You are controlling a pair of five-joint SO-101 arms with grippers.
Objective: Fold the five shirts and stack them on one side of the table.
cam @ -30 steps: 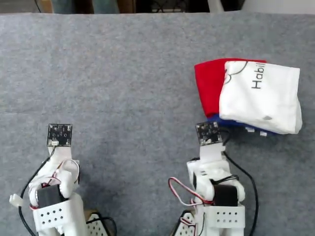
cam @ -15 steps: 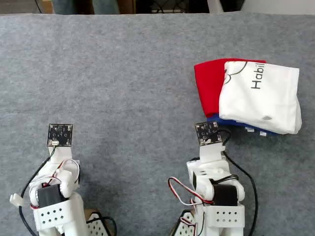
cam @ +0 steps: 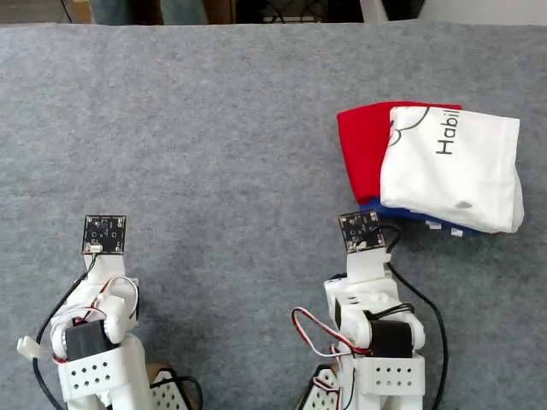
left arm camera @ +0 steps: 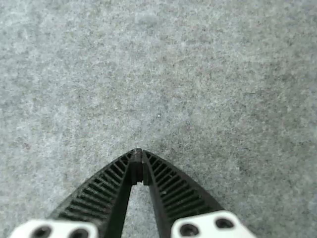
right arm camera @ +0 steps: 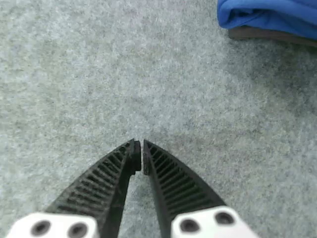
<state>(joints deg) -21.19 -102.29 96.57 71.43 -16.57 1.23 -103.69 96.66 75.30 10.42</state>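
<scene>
Shirts (cam: 444, 171) lie folded in one stack at the far right of the table (cam: 214, 128), white over red over blue, so we judge the stacking largely done with three layers countable, while the left gripper (left arm camera: 138, 166) and right gripper (right arm camera: 138, 157) sit closed and empty at the near side.

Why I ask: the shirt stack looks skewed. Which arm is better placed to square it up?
Right, probably. The right gripper sits close to the blue shirt under the stack, which lies on that arm's side in the high view; the left gripper is farther off.
</scene>
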